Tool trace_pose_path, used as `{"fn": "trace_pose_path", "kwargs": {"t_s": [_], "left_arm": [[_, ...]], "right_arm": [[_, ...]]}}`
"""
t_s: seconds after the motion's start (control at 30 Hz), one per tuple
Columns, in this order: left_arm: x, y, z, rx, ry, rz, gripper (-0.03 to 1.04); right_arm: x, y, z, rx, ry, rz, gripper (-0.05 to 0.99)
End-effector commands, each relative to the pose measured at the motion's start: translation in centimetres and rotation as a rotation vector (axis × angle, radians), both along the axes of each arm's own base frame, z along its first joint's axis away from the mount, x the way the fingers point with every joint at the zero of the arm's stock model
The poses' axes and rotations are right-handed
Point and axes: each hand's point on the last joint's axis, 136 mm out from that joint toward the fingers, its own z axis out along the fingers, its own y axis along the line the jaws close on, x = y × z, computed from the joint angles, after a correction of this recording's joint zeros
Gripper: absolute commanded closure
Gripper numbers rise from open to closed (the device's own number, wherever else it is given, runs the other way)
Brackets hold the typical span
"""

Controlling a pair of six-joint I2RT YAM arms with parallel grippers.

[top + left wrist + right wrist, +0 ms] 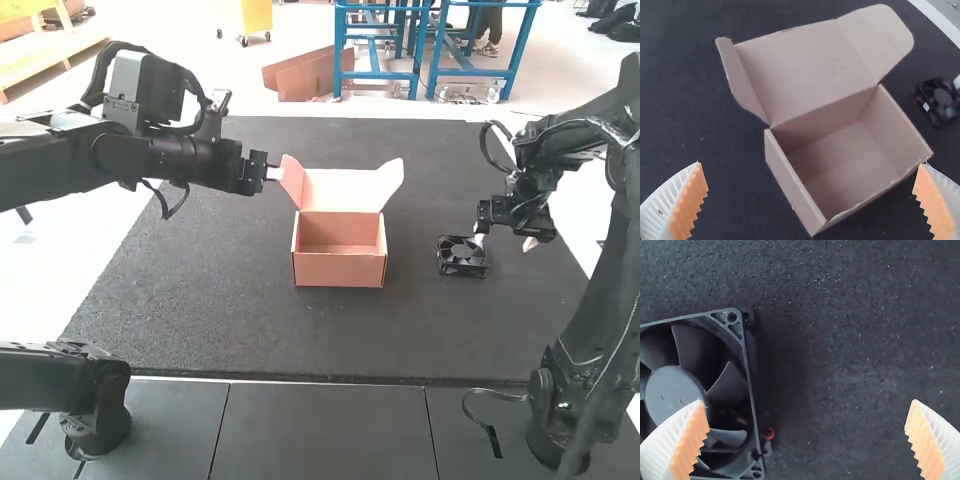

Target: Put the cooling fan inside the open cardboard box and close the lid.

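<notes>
Starting nearest me: my right hand (508,243) hangs low over the dark worktop (200,300), fingers spread wide with nothing between them. It's released, no grasp yet. The cooling fan (462,256) lies flat on the mat just beside it, towards the middle. In the right wrist view one ribbed finger (682,440) sits over the fan's frame while the other is out over bare mat, so the fan is off to one side of my span, not centred. I read this as the pick-up step, barely begun: the fan isn't lifted and nothing is in the box. The next move, as I judge it, calls for shifting the right hand sideways until the frame sits between the pads, then dropping down and closing on two opposite edges. It's a thin, flat thing, so I'd want the tips right down at the mat to catch it. A little farther out, the cardboard box (338,265) stands upright, near the fan but apart from it. It's open and empty, with its lid (345,190) folded back and standing up behind the opening. Farthest out, my left hand (268,172) is by the lid's side flap (292,172), fingers also wide apart and holding nothing. Whether it touches the flap I can't tell. It looks well placed to tip the lid over once the fan is in.
</notes>
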Motion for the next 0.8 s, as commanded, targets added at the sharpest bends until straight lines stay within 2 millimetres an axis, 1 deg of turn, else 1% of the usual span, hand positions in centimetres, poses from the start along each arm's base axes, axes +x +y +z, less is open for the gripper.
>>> {"fn": "trace_pose_path", "kwargs": {"t_s": [0.0,0.3,0.43,0.63,0.77], "left_arm": [[-0.1,-0.1,1.6,-0.019,-0.041,-0.008,0.04],[-0.1,-0.1,1.6,-0.020,-0.040,-0.007,0.04],[-0.1,-0.1,1.6,-0.020,-0.039,-0.007,0.04],[-0.1,-0.1,1.6,-0.020,-0.039,-0.007,0.04],[-0.1,-0.1,1.7,-0.021,-0.041,-0.007,0.04]], "right_arm": [[0.5,-0.9,0.1,-0.018,-0.004,-0.009,0.03],[0.3,-1.0,-1.2,-0.019,0.030,-0.008,0.03],[0.3,-1.0,-1.4,-0.021,0.035,-0.009,0.03],[-0.1,-1.1,-2.2,-0.027,0.059,-0.010,0.03],[-0.6,-1.2,-3.0,-0.030,0.088,-0.011,0.03]]}}
